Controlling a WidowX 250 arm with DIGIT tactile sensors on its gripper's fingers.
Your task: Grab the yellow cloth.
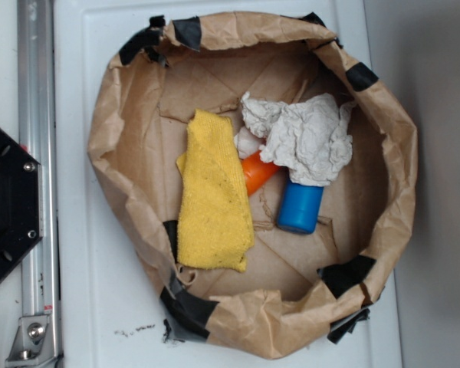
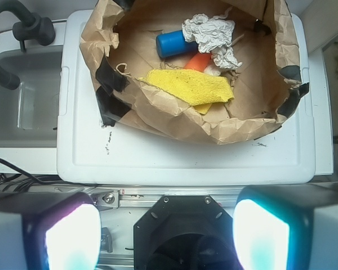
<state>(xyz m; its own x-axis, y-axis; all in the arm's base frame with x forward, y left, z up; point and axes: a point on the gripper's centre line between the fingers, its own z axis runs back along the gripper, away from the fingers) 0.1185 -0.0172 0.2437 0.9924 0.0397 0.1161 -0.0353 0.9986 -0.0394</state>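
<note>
Inside the paper bowl: yellow cloth, flat on the floor, left of centre, long axis running near to far in the exterior view.
Neighbours: orange bottle touching the cloth's right edge; blue bottle just beyond it; grey rag draped over both bottle tops, apart from the cloth.
Gripper: high above the black base and metal rail beside the white lid, short of the bowl, fingers spread wide, nothing between them.
Likely handling: light, soft, limp (terry weave, so good grip for the pads); bound to sag and fold once lifted, no risk of breakage.
Where to take hold: probably mid-cloth or the left half, well away from the orange bottle; pinch straight down to bunch a fold of fabric.
Hazards: paper wall close along the left edge, floor creased and loose, so easy to catch brown paper with the cloth.
Progress: not yet grabbed, descent over the bowl still to come.
</note>
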